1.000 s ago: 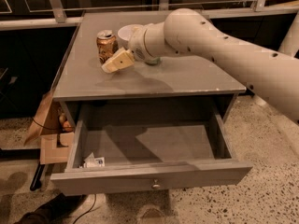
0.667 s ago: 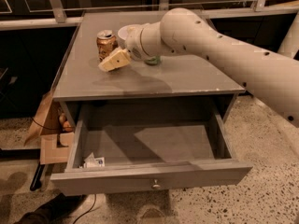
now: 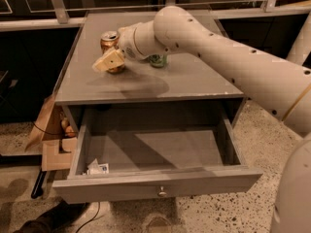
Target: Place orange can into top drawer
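Note:
The orange can (image 3: 109, 39) stands upright near the back left of the grey cabinet top (image 3: 194, 81). My gripper (image 3: 112, 58) is at the can, its tan tip covering the can's lower front. Whether it holds the can does not show. The top drawer (image 3: 155, 181) is pulled wide open below the cabinet top, and its small round knob (image 3: 162, 193) faces the camera. My arm reaches in from the right across the cabinet top.
A green can (image 3: 158, 60) stands just right of the gripper, partly hidden by the wrist. A small white packet (image 3: 97, 168) lies in the drawer's front left corner. A cardboard box (image 3: 51, 130) and a dark cable (image 3: 39, 183) are on the floor at the left.
My gripper has moved a little left and closer to the orange can, and now overlaps its lower part. The can and the drawer have not moved.

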You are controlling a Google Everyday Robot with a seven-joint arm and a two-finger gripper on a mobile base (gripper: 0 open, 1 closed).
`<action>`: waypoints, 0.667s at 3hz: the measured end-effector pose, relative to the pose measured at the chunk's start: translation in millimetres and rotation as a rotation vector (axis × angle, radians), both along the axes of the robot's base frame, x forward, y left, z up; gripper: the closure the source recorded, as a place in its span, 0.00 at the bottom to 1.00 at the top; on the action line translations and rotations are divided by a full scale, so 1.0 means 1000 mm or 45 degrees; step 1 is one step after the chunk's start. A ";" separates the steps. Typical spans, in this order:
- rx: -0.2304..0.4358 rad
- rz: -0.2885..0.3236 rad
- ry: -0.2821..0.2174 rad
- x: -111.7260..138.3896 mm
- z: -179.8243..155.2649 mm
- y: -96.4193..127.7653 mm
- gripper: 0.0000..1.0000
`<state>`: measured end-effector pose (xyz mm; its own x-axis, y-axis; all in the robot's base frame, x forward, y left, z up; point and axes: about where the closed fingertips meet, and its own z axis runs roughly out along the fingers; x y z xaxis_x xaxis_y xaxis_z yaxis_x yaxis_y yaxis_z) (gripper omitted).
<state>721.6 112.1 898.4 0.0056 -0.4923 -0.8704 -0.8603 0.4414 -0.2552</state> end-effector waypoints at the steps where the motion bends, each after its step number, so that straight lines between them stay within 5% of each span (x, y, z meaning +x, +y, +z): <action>1: -0.001 0.037 -0.006 0.009 -0.004 0.015 0.15; 2: 0.000 0.038 -0.007 0.009 -0.003 0.016 0.34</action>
